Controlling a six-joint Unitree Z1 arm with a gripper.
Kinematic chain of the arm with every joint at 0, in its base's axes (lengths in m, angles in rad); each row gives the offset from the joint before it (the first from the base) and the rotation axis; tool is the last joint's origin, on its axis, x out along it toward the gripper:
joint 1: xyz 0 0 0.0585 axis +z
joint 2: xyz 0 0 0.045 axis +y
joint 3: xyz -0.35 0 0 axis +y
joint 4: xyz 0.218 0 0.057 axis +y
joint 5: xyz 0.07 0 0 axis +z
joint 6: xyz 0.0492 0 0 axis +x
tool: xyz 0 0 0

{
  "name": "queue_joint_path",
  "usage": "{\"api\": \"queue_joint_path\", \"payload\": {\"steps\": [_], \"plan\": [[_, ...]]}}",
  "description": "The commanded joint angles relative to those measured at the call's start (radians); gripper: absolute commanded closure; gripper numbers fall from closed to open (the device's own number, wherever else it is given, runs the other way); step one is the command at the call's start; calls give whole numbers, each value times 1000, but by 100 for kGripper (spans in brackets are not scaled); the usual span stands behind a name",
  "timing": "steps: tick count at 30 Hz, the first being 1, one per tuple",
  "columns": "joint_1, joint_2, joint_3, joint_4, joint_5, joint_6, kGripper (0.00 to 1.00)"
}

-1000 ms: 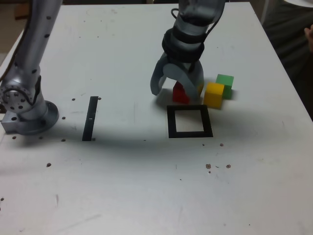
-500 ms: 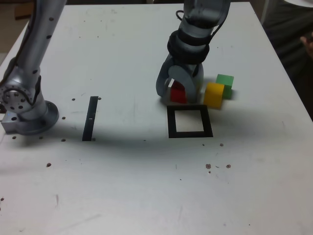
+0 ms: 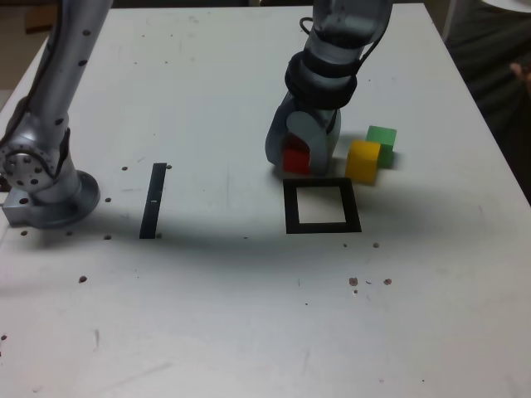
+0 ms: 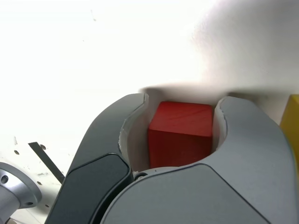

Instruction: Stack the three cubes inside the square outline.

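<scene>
My gripper (image 3: 297, 159) is down on the table just behind the square outline (image 3: 322, 206), its jaws shut on the red cube (image 3: 295, 160). The wrist view shows the red cube (image 4: 181, 133) pressed between both fingers (image 4: 117, 140). The yellow cube (image 3: 362, 160) stands to the exterior view's right of the gripper, and the green cube (image 3: 382, 140) sits just behind it, touching it. A sliver of the yellow cube (image 4: 291, 119) shows at the wrist view's edge. The outline's white centre holds nothing.
A narrow black strip (image 3: 154, 200) lies on the table at the exterior view's left, near the arm's grey base (image 3: 41, 186). Small dark specks dot the white tabletop. A person's hand (image 3: 523, 70) shows at the far right edge.
The jaws have closed from wide open onto the red cube. The arm has stayed over the same spot, and the yellow and green cubes have not moved.
</scene>
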Motion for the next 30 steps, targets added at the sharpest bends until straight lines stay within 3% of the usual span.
{"api": "queue_joint_path", "payload": {"steps": [1, 8, 16, 30], "plan": [[-12, -24, -3, 8, -2, -24, 62], [-72, -82, -6, 56, -24, -177, 62], [-128, -91, -18, 74, -111, -341, 61], [-149, -28, -71, 102, -188, -461, 62]]}}
